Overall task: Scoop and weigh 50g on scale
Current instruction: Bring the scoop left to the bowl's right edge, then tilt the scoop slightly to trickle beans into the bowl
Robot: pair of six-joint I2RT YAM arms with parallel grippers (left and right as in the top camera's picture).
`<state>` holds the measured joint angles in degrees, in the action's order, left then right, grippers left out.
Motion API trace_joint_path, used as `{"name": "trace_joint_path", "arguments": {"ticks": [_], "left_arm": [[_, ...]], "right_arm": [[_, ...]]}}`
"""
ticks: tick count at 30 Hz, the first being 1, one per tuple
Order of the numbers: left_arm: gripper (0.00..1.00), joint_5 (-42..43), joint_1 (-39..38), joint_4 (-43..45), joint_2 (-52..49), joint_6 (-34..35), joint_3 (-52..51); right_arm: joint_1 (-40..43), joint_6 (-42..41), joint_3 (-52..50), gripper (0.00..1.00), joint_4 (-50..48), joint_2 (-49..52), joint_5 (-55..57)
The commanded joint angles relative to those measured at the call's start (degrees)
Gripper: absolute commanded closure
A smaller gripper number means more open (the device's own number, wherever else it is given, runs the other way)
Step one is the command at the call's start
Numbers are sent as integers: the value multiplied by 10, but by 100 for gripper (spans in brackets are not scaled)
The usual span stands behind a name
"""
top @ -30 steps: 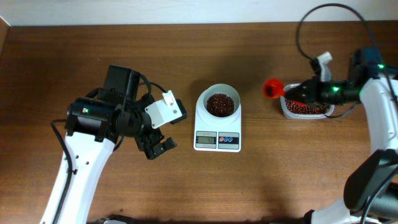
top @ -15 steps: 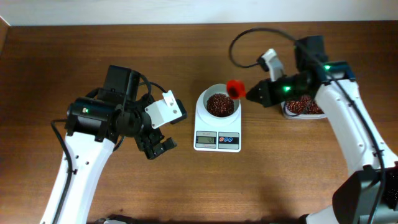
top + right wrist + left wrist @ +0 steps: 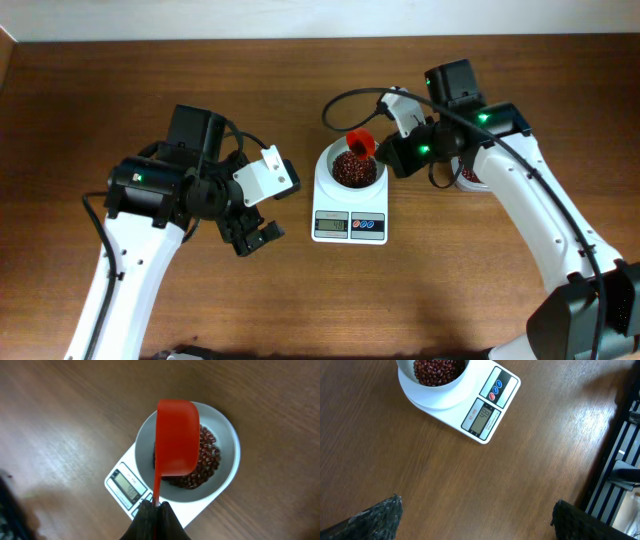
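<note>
- the scale [image 3: 350,205] sat near the middle of the desk [image 3: 300,300], its display and two blue buttons on the near side.
- the round white bowl [image 3: 372,152] stood on the far part of the scale, holding a heap of dark reddish-brown beans [image 3: 350,172].
- the right fingers [image 3: 145,522] were closed, pinching the thin handle of a red scoop [image 3: 361,143].
- the scoop hung tilted just above the bowl, over its far right part; from the right wrist view its red back covered part of the beans.
- whether any beans were in the scoop could not be told.
- the left fingers [image 3: 377,515] were spread wide and held nothing, hovering above bare desk to the left of the scale and a little nearer than it.
- a clear container [image 3: 468,180] lay right of the scale, mostly hidden by the right arm.
</note>
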<state>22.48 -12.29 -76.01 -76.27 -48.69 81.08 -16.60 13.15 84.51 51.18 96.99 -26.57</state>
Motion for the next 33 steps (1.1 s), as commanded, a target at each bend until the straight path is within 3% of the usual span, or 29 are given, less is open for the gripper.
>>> {"name": "trace_joint_path", "arguments": {"ticks": [1, 33], "left_arm": [[1, 2, 2, 1, 8, -9, -5], [1, 2, 2, 1, 8, -9, -5]], "right_arm": [[-7, -2, -2, 96, -2, -21, 41], [-7, -16, -2, 96, -7, -30, 55]]}}
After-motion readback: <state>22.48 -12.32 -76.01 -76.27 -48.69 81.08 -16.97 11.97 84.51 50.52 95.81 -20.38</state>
